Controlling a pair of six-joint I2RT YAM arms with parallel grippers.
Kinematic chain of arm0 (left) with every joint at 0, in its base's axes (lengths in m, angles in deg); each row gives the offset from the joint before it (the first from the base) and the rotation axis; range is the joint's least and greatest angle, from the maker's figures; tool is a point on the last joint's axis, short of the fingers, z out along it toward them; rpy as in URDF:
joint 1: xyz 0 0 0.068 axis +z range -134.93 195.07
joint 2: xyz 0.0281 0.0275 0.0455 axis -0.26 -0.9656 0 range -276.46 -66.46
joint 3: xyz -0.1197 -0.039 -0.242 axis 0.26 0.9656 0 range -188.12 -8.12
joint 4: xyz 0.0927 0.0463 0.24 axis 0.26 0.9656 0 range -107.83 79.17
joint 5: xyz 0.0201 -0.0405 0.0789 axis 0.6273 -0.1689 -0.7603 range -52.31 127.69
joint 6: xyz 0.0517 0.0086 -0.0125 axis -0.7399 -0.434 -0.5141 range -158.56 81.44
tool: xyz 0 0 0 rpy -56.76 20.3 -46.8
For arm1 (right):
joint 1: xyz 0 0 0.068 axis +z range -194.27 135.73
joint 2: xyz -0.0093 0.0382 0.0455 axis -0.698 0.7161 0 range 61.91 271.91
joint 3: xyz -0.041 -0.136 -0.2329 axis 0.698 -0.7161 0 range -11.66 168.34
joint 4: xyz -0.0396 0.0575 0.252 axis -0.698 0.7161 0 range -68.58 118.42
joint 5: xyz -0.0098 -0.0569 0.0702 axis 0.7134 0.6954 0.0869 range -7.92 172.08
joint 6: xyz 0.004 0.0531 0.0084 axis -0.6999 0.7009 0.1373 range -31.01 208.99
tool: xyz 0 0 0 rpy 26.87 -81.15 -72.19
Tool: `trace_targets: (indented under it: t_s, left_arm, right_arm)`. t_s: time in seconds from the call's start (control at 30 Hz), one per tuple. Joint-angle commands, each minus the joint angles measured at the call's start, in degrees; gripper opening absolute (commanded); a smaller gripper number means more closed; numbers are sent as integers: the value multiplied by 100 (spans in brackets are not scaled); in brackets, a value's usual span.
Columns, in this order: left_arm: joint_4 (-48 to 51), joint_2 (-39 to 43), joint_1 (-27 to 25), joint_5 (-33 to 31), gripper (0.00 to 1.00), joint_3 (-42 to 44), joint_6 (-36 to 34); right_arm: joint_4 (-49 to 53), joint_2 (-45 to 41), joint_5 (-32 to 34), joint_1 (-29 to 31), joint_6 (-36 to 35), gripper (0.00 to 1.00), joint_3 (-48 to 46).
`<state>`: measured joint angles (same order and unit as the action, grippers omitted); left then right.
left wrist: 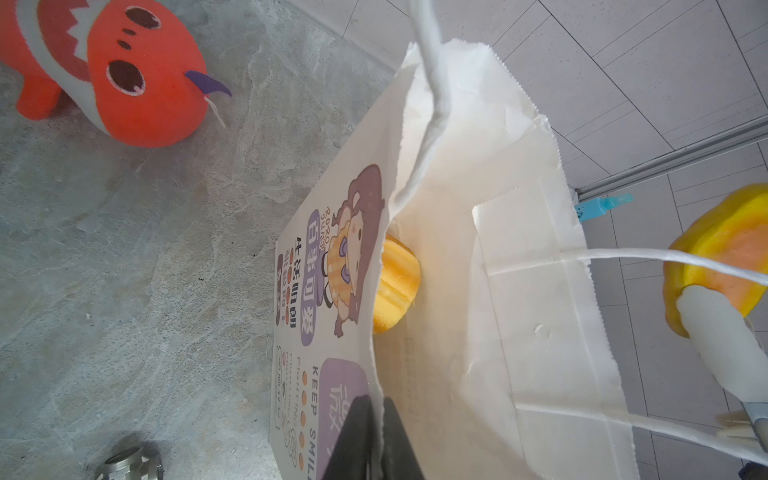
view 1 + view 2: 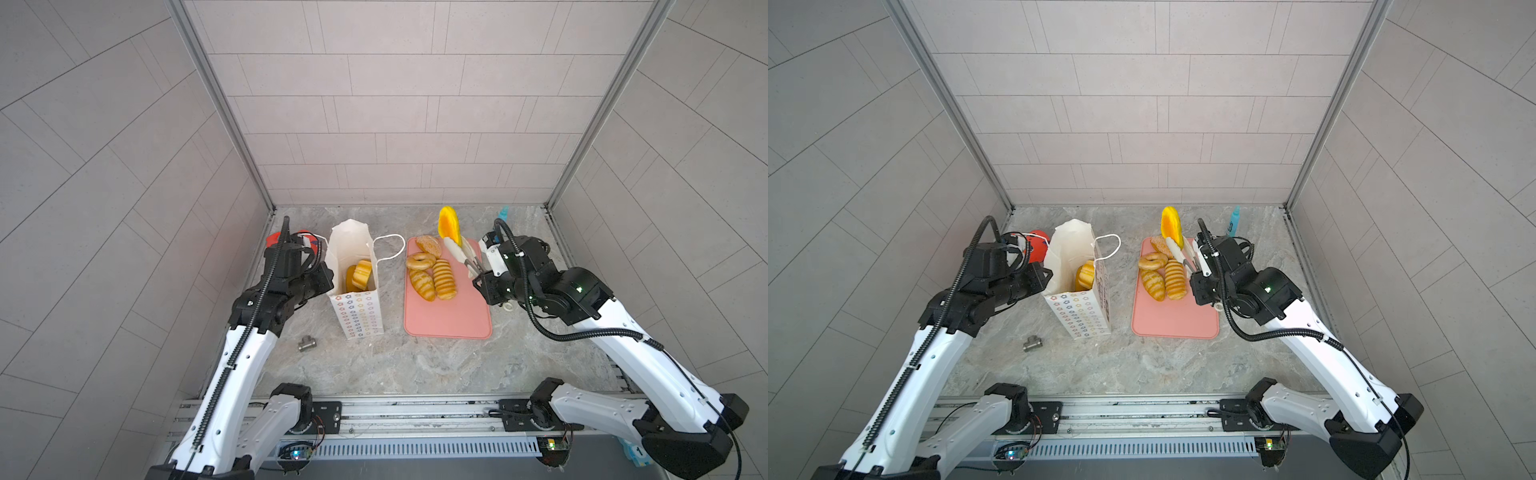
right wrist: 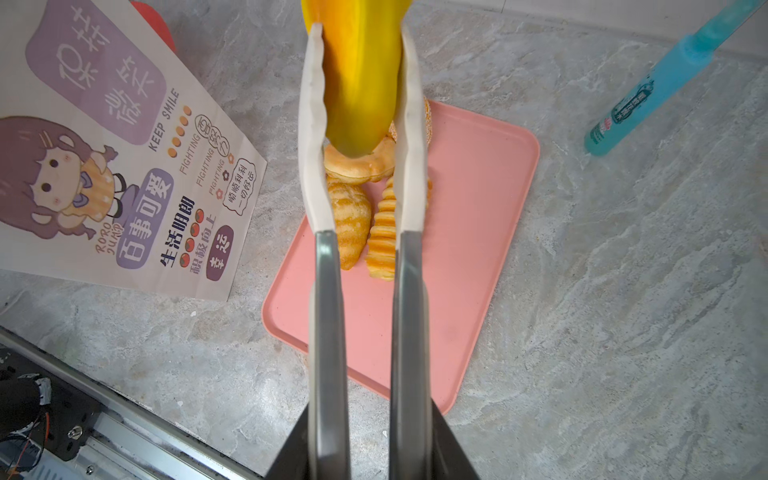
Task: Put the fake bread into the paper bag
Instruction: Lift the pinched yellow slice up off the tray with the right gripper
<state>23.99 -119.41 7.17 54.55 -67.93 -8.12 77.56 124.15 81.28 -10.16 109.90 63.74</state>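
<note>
Fake bread [image 2: 422, 284] split three ways: two pieces in the bag, four on the tray, one in tongs to the right of the bag mouth.
Left to right: red plush fish [image 1: 137, 83]; left gripper [image 1: 379, 409] pinched on the rim of the paper bag [image 2: 357, 316], which stands upright, mouth open, two yellow pieces [image 2: 360, 274] inside; pink tray [image 2: 449, 320] with sesame bun [image 2: 429, 245], ring donut [image 2: 420, 261], two ridged rolls [image 2: 444, 279]; right gripper [image 3: 370, 436] clamped on tongs [image 3: 326, 291] that squeeze the orange-yellow bun [image 2: 449, 224], held on edge above the tray's far end, long axis in line with the tongs. Bag mouth lies left of the bun; my read is the right arm carries it across. Bag print reads "KEEP SMILE", "FIGHTING", "RORO JUMP", 百事可爱, 生活明朗. Blue bottle [image 3: 648, 99] label is unreadable.
</note>
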Motion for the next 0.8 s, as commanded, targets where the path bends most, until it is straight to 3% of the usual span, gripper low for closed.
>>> trace_targets:
  t_s: [0.0,0.77]
  left_arm:
    - [45,55,-17,-37,12,-101,-20]
    - [13,2,-13,-25,12,-162,3]
  right_arm:
    - [-39,-29,124,-14,-106,35,259]
    - [5,333,84,-10,-329,35,1106]
